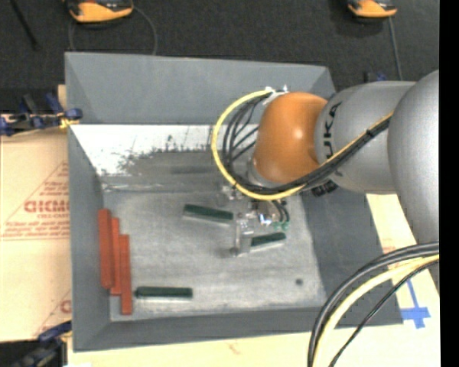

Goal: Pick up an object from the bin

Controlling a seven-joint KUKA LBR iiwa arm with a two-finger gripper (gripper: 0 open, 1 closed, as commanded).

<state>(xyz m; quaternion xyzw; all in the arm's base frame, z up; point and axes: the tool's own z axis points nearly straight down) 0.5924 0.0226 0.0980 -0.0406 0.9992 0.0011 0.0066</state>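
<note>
In the camera view, the arm (pixel 367 140) is reaching into the grey metal bin (pixel 191 82) from the right. Its orange wrist cover (pixel 287 136) is hanging above the bin floor, nearer the right wall than the left, with looped cables (pixel 228 132) curving around it. Below the cover the gripper (pixel 243 243) is pointing down at the floor, a little right of the bin's centre. How wide it is standing cannot be told, because its metal parts are blending with the grey floor beneath.

A short dark green bar (pixel 269 240) is lying just beside the gripper, on the side toward the right wall and level with its tip. It is touching the gripper or nearly so, and whether it is being gripped cannot be told. A second dark green bar (pixel 208 213) is lying near the gripper, on the side toward the left wall and slightly toward the far wall, and is a little tilted. A third dark green bar (pixel 163 292) is lying well apart from the gripper, along the near edge toward the near left corner.

Red sticks (pixel 111 258) are lying side by side along the left wall, running down to the near left corner, their near ends just beside the third bar. A small dark speck (pixel 298 283) is sitting on the floor toward the near right corner.
</note>
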